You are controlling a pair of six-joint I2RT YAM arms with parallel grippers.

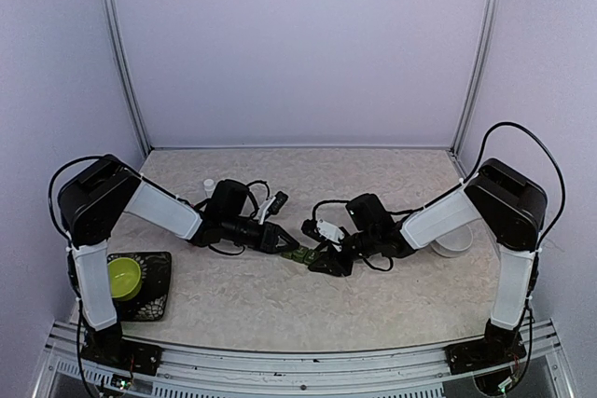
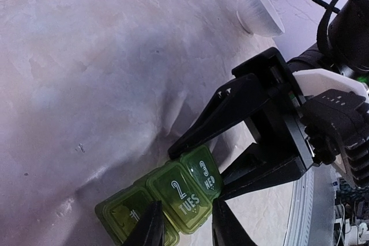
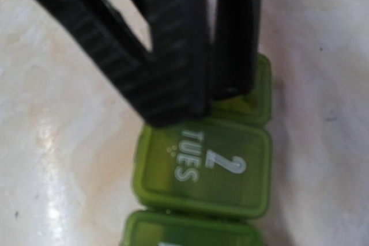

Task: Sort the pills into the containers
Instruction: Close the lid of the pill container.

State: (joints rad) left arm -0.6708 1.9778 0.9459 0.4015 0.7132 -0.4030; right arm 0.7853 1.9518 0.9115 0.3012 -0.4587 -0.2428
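The green pill box [image 2: 167, 200] is clamped at its WED end between the right gripper's [image 2: 199, 170] jaws. Its other end cell [image 2: 185, 193] is under the left gripper's [image 2: 185, 211] jaws; whether they are touching it cannot be told.

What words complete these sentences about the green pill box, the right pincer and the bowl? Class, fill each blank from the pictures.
The pill box has ____ joined cells.
Its middle cell reads 2 and ____.
The right pincer grips the cell marked 3 and ____.
The bowl in the left wrist view is coloured ____.
Missing words: three; TUES; WED; white.
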